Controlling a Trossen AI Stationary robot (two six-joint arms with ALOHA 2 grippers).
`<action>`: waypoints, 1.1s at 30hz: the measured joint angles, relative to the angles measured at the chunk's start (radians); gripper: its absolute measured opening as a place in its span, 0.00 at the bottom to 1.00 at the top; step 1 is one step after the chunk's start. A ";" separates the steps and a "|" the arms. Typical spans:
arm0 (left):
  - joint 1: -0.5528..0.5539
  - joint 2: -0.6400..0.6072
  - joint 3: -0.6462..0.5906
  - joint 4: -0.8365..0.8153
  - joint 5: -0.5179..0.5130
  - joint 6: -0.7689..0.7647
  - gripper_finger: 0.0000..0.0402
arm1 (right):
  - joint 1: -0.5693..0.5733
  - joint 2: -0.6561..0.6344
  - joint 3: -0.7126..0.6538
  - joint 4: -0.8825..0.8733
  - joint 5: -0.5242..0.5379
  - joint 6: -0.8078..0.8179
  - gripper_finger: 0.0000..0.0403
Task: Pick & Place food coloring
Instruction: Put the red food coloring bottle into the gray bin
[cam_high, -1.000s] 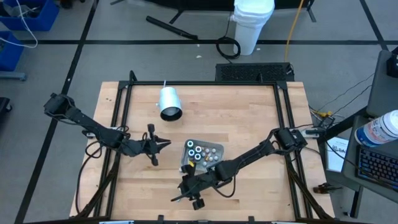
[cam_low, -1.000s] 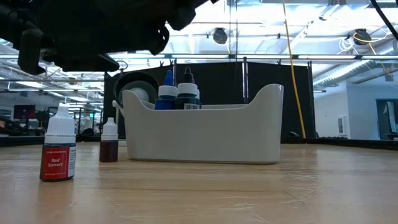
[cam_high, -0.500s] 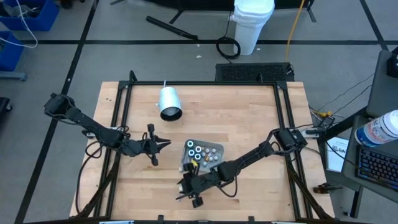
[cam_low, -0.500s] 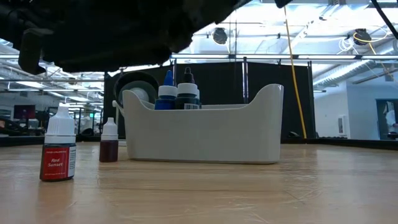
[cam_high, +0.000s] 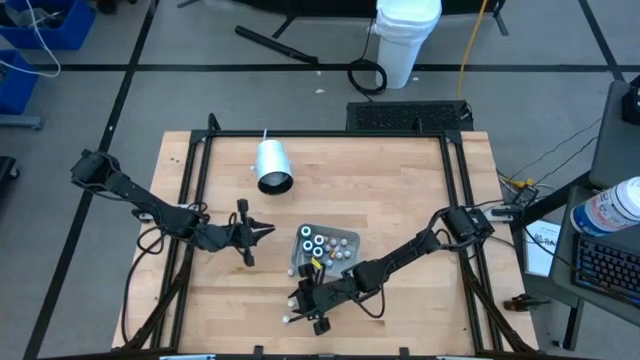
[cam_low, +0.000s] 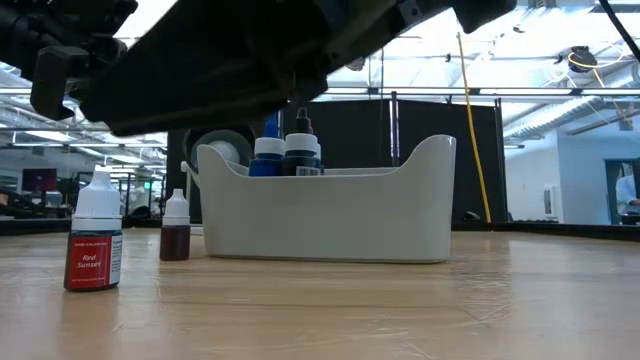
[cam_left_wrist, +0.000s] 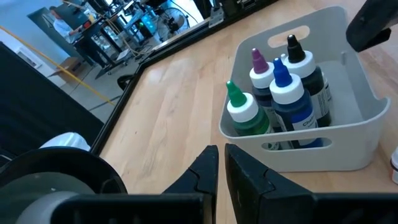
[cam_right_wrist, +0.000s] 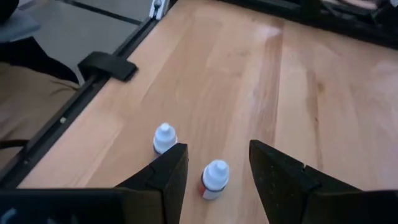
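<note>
**Large and small bottles in the bin, three still out on the table**

The white bin (cam_left_wrist: 348, 134) already holds four large food coloring bottles (cam_left_wrist: 292, 102), standing upright with green, purple, blue and black tips, and several small white-capped ones. Three more are not yet in. In the low view a red bottle (cam_low: 97, 245) stands nearest the camera, and a smaller dark one (cam_low: 175, 228) stands between it and the bin, near the bin's end but apart from it. By my reading, most of the job is done, with these three left to collect.

The right gripper (cam_right_wrist: 214, 165) hangs low over two of them with its fingers spread and empty; one bottle shows in the gap between them, the other just beside the outer finger. It looks lined up for the next pick, though neither bottle is touched. The left gripper (cam_left_wrist: 219, 167) waits on the left side of the table, pointed at the bin, its fingers nearly together and holding nothing.

The table (cam_high: 400, 190) is pale wood planking set in a black frame. A white cup (cam_high: 271, 166) lies on its side toward the far edge. Beyond is a grey floor with black tape lines, a white bucket (cam_high: 405, 35) and blue crates (cam_high: 45, 22); the low view shows an open workshop hall with bright ceiling lights.
</note>
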 joint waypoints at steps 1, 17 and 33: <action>0.000 0.000 0.000 0.000 0.000 0.000 0.09 | 0.000 0.000 0.000 0.005 0.000 -0.005 0.41; 0.000 0.000 0.000 0.000 0.000 -0.004 0.09 | 0.000 0.065 0.001 0.105 -0.008 -0.014 0.41; 0.000 0.000 0.000 0.000 0.001 -0.004 0.09 | -0.002 0.084 0.001 0.113 -0.006 0.010 0.40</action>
